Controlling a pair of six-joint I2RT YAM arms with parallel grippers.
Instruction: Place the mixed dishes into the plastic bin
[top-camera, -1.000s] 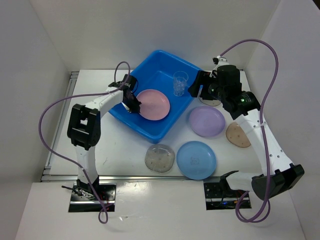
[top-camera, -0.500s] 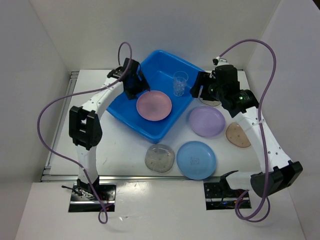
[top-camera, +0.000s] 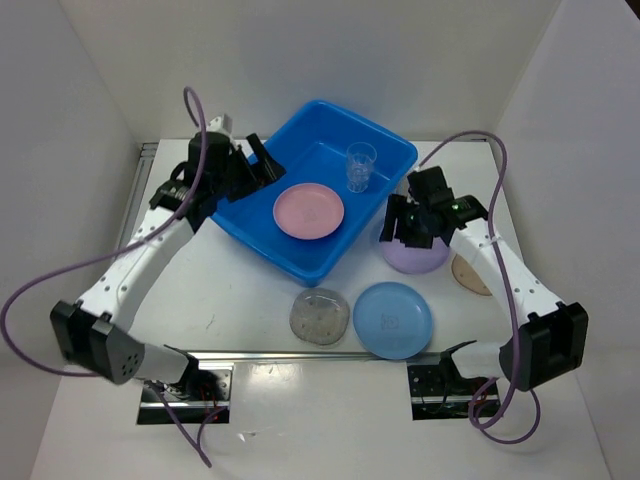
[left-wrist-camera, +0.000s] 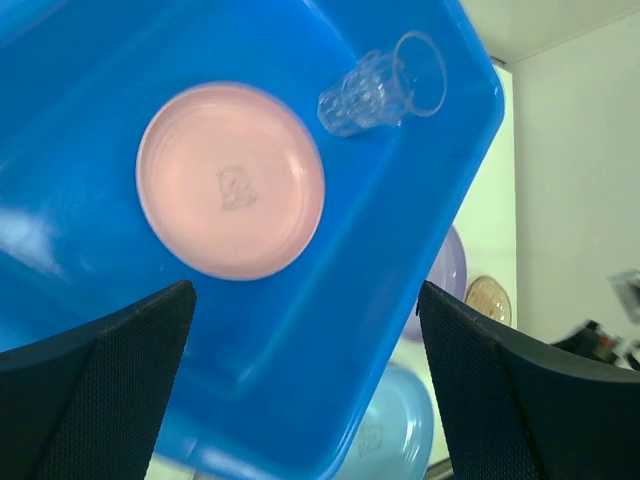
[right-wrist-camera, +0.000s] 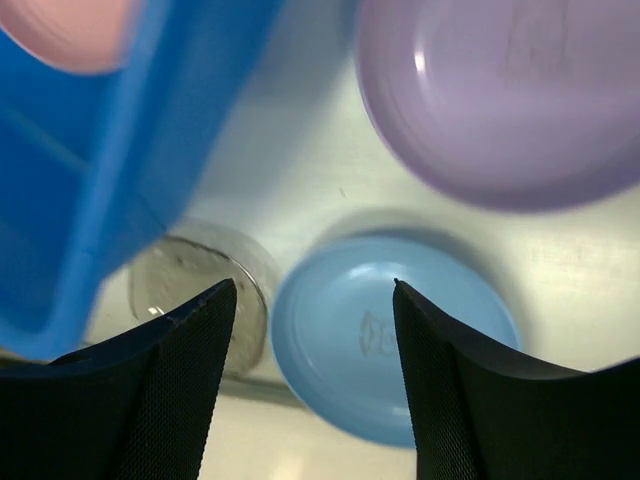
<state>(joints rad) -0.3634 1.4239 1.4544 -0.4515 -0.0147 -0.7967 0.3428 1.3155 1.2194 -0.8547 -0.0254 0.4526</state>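
The blue plastic bin (top-camera: 262, 243) (left-wrist-camera: 400, 230) holds a pink plate (top-camera: 309, 211) (left-wrist-camera: 230, 180) and an upright clear ribbed cup (top-camera: 360, 166) (left-wrist-camera: 385, 88). My left gripper (top-camera: 262, 170) (left-wrist-camera: 305, 287) hangs open and empty above the bin's left rim. My right gripper (top-camera: 405, 228) (right-wrist-camera: 315, 285) is open and empty above the lavender plate (top-camera: 418, 258) (right-wrist-camera: 510, 100), partly hiding it. On the table lie a blue plate (top-camera: 392, 319) (right-wrist-camera: 390, 335), a grey speckled plate (top-camera: 319, 315) (right-wrist-camera: 195, 280) and a tan plate (top-camera: 470, 272) (left-wrist-camera: 487, 298).
White walls close in the table on three sides. A metal rail (top-camera: 300, 355) runs along the near edge, close to the blue and grey plates. Purple cables loop off both arms.
My left gripper opened, let the pink plate drop flat in the bin and drew back left and up. My right arm swung from beside the cup to above the lavender plate.
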